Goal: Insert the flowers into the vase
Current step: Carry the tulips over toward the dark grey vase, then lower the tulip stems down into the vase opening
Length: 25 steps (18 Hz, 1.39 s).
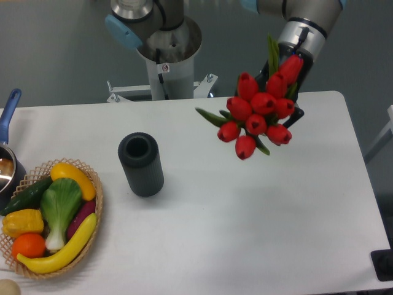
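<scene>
The flowers (258, 114), a bunch of red tulip buds with green leaves, hang in the air above the table's back right part. My gripper (284, 98) is shut on their stems; the buds cover most of the fingers and all of the stems. The vase (141, 163), a dark grey ribbed cylinder with an open round mouth, stands upright on the white table (245, 233), well to the left of the bunch and lower in the view. Nothing is inside its mouth.
A woven basket (91, 246) holding vegetables and a banana sits at the table's front left. A pot with a blue handle (8, 110) is at the left edge. The arm's base column (166, 55) rises behind the table.
</scene>
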### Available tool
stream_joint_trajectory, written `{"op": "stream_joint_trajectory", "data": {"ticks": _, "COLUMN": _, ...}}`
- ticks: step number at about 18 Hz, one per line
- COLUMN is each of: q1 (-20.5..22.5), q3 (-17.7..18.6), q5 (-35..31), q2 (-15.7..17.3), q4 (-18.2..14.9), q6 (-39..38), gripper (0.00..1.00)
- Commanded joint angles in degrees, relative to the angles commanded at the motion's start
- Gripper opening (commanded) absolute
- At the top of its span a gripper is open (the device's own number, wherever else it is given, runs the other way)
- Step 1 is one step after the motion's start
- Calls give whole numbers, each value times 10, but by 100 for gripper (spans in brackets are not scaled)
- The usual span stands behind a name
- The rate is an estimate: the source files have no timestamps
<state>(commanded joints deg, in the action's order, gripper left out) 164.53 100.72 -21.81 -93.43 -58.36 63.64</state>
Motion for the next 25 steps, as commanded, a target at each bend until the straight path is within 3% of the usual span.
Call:
{"op": "stream_joint_trajectory", "data": {"ticks": 9, "q1": -45, "q3": 5, "q5": 37, "q2": 12, "q4": 0, "q6": -18, "gripper": 4}}
{"op": "stream_joint_trajectory", "data": {"ticks": 12, "q1": -51, "q3": 17, "q5": 80, "q2": 20, "q4": 1, "q6": -21, "gripper": 4}}
{"op": "stream_joint_trajectory", "data": {"ticks": 18, "q1": -72, "q3": 86, "q5": 160, "q2": 20, "q4": 57, "q6": -16, "gripper": 4}}
{"op": "stream_joint_trajectory", "data": {"ticks": 25, "q1": -107, "q3": 119, "q5": 164, "q2": 29, "q4": 62, "q6": -15, "gripper": 4}}
